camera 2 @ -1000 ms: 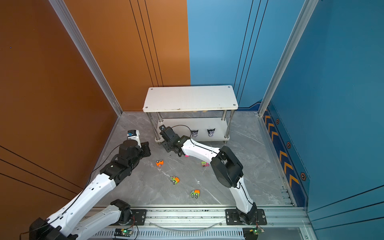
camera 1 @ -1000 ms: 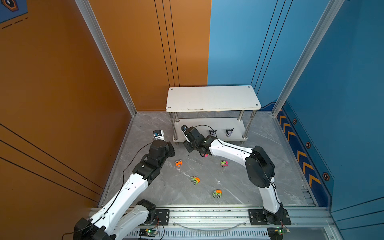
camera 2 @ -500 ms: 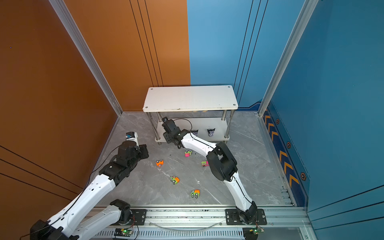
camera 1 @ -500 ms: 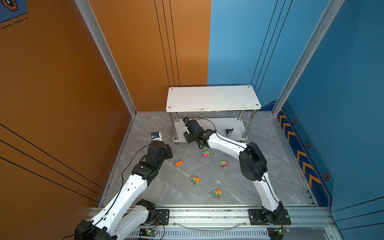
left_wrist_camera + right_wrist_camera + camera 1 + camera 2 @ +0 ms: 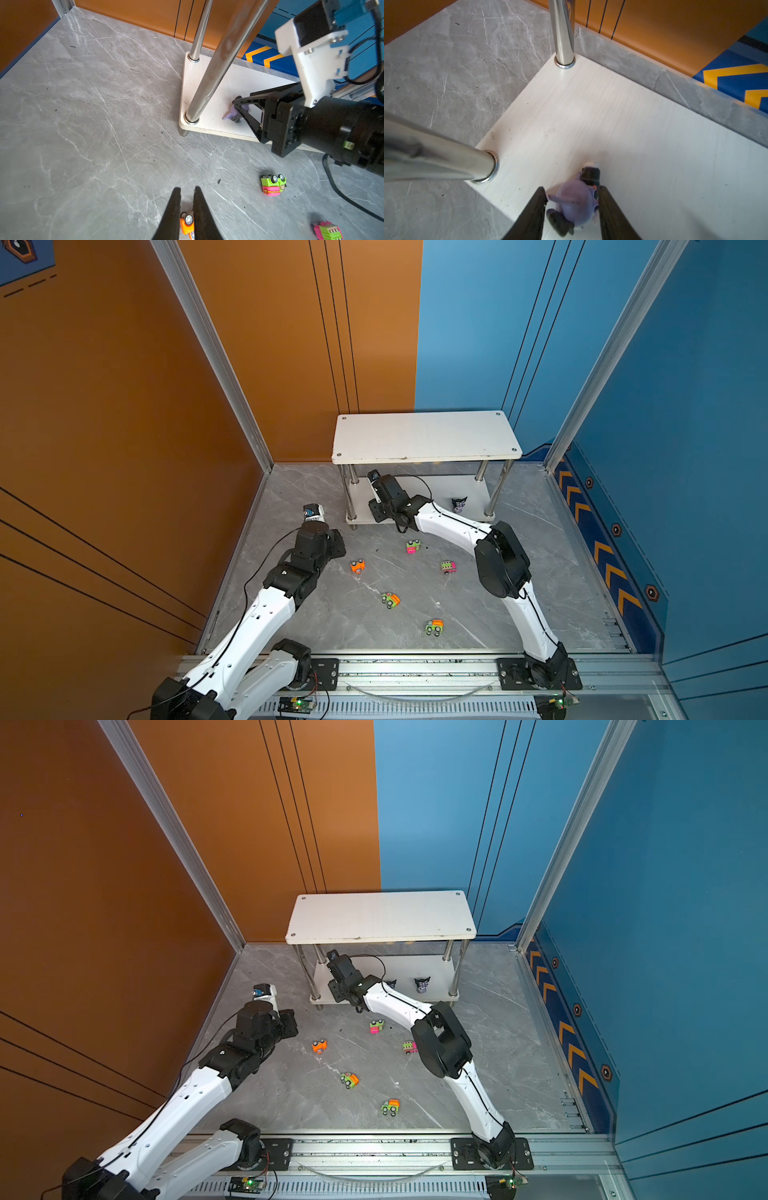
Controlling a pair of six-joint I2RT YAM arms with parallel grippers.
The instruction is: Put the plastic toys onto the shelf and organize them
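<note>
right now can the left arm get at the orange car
Probably yes. The left gripper hangs close over the orange car, bare floor around it, and the right gripper is off at the shelf with a figurine. The left jaws look nearly shut, so they would likely have to open first.

- Both top views look steeply down from high at the front over the whole grey tabletop [image 5: 299, 489], with the shelf [image 5: 424, 435] at the back; they share nearly everything.
- The left wrist view looks low and near across the tabletop at the shelf's lower tier [image 5: 245, 83].
- The right wrist view hangs very close over that same tier corner; the cat-eared figurine [image 5: 577, 201] is blurred, perhaps too near.
</note>
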